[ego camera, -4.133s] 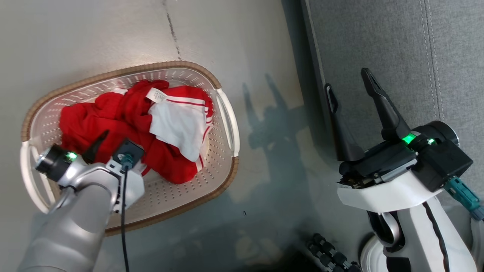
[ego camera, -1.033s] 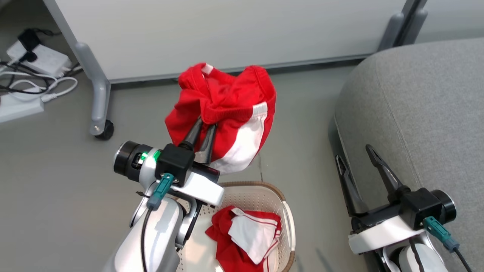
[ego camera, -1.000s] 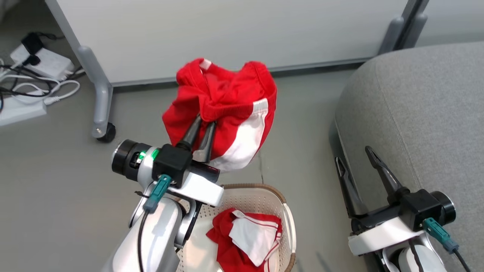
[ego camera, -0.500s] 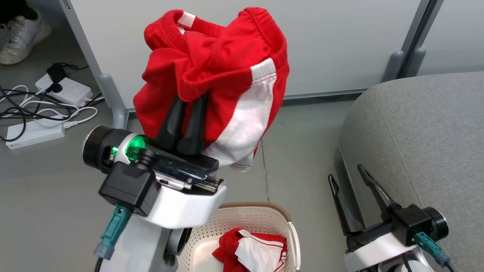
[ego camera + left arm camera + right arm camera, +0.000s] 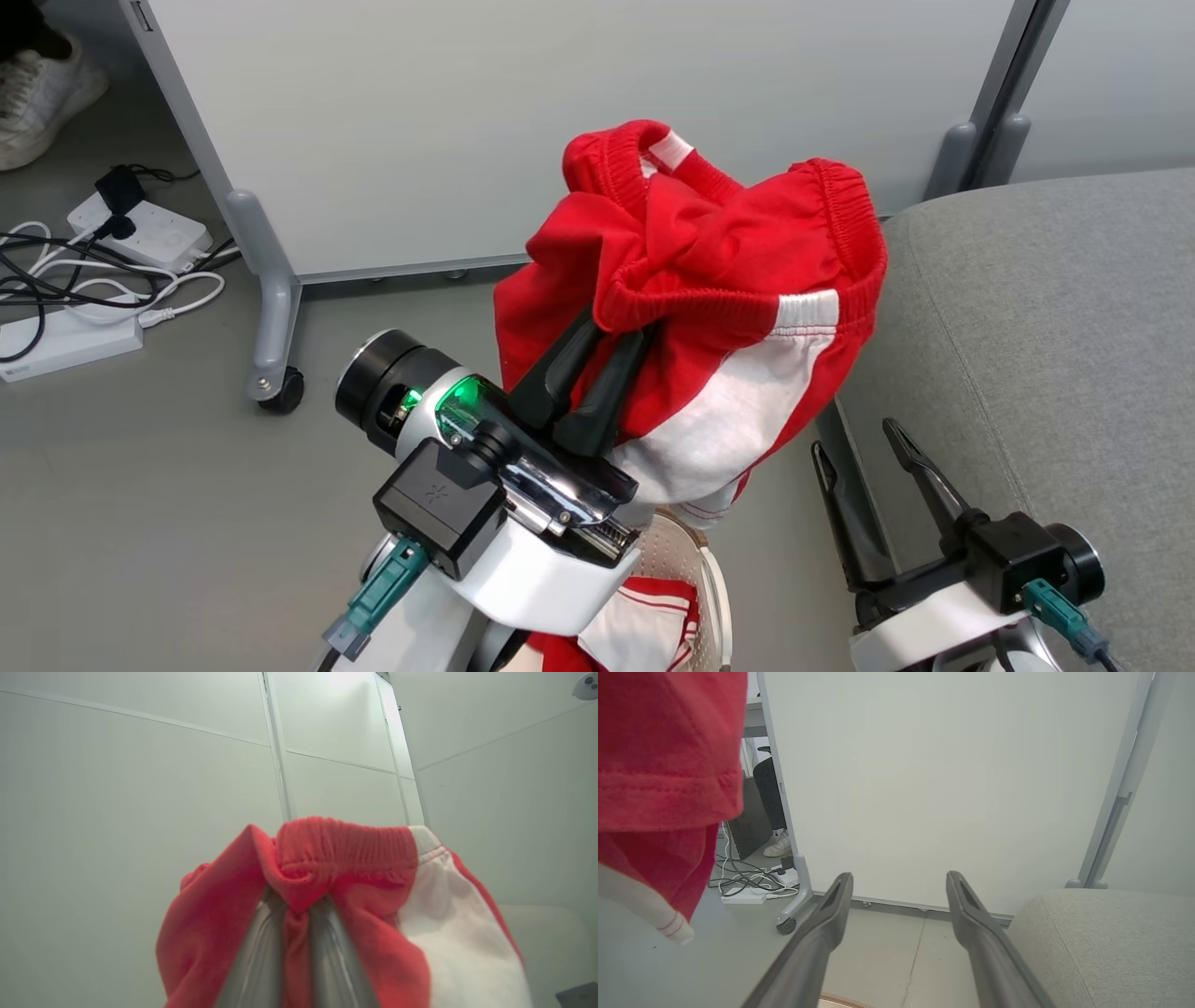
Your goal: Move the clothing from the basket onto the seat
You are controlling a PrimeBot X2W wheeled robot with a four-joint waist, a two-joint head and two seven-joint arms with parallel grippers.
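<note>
My left gripper (image 5: 616, 331) is shut on a pair of red shorts (image 5: 709, 308) with a white panel, pinching the ribbed waistband (image 5: 299, 877). The shorts hang in the air beside the left edge of the grey seat (image 5: 1036, 327). In the right wrist view the held shorts (image 5: 663, 765) hang at the upper left. Below my left arm, the basket (image 5: 695, 569) shows part of its rim, with another red and white garment (image 5: 644, 621) inside. My right gripper (image 5: 854, 439) stands open and empty at the seat's front edge, also seen open (image 5: 899, 882) in its own wrist view.
A white partition panel (image 5: 523, 121) on grey castor legs (image 5: 271, 373) stands behind. Power strips and tangled cables (image 5: 84, 271) lie on the grey floor at the left. A person's white shoe (image 5: 37, 79) rests at the top left corner.
My left gripper has carried the held shorts to the right, from over the floor to beside the seat's edge. The right gripper has stayed open and moved up.
</note>
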